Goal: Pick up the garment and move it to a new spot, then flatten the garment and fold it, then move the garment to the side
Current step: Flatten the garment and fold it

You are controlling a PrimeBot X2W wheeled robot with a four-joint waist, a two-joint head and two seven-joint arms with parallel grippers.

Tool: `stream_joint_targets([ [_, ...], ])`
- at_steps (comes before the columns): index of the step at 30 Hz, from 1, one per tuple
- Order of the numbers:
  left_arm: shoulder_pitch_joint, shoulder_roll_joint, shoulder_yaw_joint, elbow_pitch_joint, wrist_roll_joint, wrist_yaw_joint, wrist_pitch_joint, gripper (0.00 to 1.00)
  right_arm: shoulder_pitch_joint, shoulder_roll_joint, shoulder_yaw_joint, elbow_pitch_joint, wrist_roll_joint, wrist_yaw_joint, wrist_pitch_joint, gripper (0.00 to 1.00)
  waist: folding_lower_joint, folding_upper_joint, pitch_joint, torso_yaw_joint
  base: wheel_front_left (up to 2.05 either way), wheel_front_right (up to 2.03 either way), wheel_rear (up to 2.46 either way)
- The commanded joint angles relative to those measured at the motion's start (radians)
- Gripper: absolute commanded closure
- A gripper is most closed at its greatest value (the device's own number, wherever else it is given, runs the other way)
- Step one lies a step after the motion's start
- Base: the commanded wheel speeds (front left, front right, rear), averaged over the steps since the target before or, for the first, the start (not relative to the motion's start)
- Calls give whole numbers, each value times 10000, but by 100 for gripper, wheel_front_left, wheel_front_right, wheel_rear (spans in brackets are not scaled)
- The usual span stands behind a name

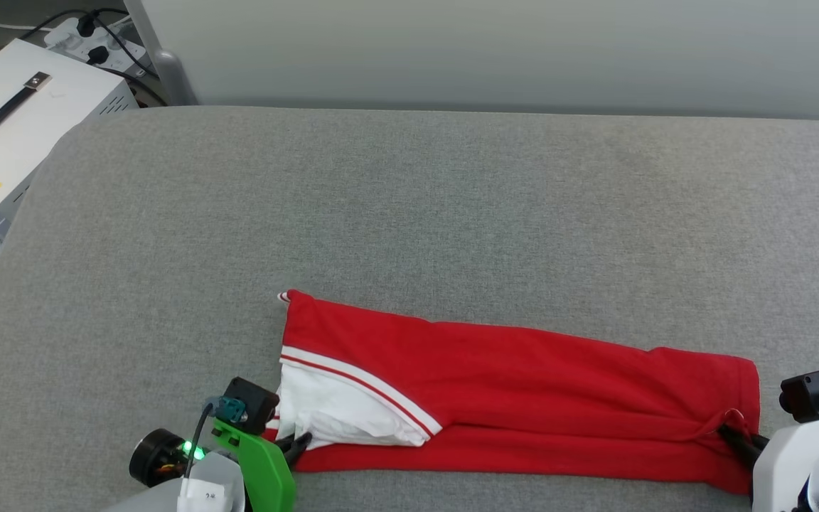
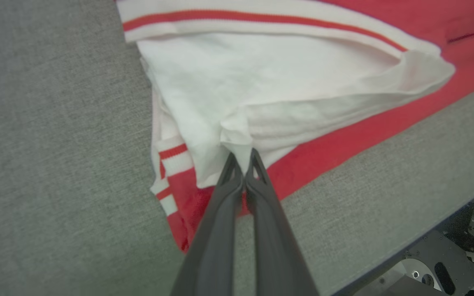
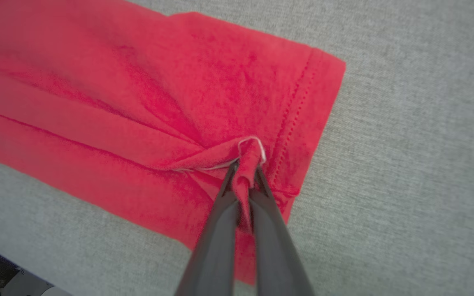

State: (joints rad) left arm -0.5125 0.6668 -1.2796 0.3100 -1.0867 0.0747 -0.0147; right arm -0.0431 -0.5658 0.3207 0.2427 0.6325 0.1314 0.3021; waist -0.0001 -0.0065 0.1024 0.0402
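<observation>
- Red jersey-knit garment (image 1: pixel 523 384) with white sleeve and red-white striped trim, folded into a long band, lies on the grey fabric worktop (image 1: pixel 409 213) near its front edge.
- Long axis runs left-right, slightly tilted. Sleeve end points to robot's left, stitched hem end to its right.
- Left tool (image 2: pixel 243 164) is pressed together, pinching white sleeve cloth. Right tool (image 3: pixel 245 168) pinches a red bunch beside the hem.
- Likely light, limp, not fragile. Would sag between grips, so both end holds suit it, pulled taut.

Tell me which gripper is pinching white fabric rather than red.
The left gripper: it is shut on the white sleeve of the garment, while the right gripper pinches red cloth near the hem.
</observation>
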Motion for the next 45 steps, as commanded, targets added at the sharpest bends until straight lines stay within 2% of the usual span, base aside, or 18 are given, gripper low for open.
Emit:
stream_joint_targets([
  [1, 119, -92, 58, 123, 150, 111, -188, 0, 22, 94, -91, 36, -91, -7, -81, 0, 1, 65, 10, 4, 0, 0, 0],
  [4, 112, -146, 243, 187, 247, 323, -663, 0, -22, 179, -203, -159, -34, -7, -182, 0, 1, 65, -55, 1, 0, 0, 0],
  [6, 96, -74, 348, 126, 459, 612, -1051, 0, 2, 158, -319, -446, 139, -7, -227, 0, 1, 65, -128, -1, 0, 0, 0],
  [14, 382, 283, 1333, -870, 1074, 2368, -2326, 0, 366, -248, -1832, -1650, 1050, -7, -79, 0, 1, 65, -221, 86, 0, 0, 0],
  [15, 445, 275, 1572, -1027, 1174, 2599, -2392, 0, 442, -276, -2096, -1645, 1239, -7, 55, 0, 1, 65, -197, 126, 0, 0, 0],
  [16, 694, 213, 2257, -1409, 1631, 3119, -2458, 0, 655, -272, -2667, -1432, 2056, -7, 698, 0, 1, 65, -118, 232, 0, 0, 0],
  [22, 1588, -253, 4076, -2108, 3202, 3736, -2468, 0, 825, -230, -2928, -550, 2991, -7, 1915, 0, 1, 65, 145, 455, 0, 0, 0],
  [29, 2749, -1212, 5998, -2491, 4928, 3769, -2469, 0, 626, 277, -2487, 229, 3419, -7, 2261, 0, 1, 65, 380, 760, 0, 0, 0],
  [35, 3642, -2081, 7427, -2695, 6369, 3546, -2470, 0, 570, 668, -1659, 367, 3721, -7, 2306, 0, 1, 65, 428, 884, 0, 0, 0],
  [44, 4493, -3274, 8833, -2856, 7975, 2632, -2470, 0, 164, 947, -675, 629, 4025, -7, 1849, 0, 1, 65, 302, 895, 0, 0, 0],
  [45, 4545, -3366, 8926, -2844, 8097, 2532, -2470, 0, 101, 924, -624, 661, 4007, -7, 1730, 55, 1, 65, 288, 894, 0, 0, 0],
])
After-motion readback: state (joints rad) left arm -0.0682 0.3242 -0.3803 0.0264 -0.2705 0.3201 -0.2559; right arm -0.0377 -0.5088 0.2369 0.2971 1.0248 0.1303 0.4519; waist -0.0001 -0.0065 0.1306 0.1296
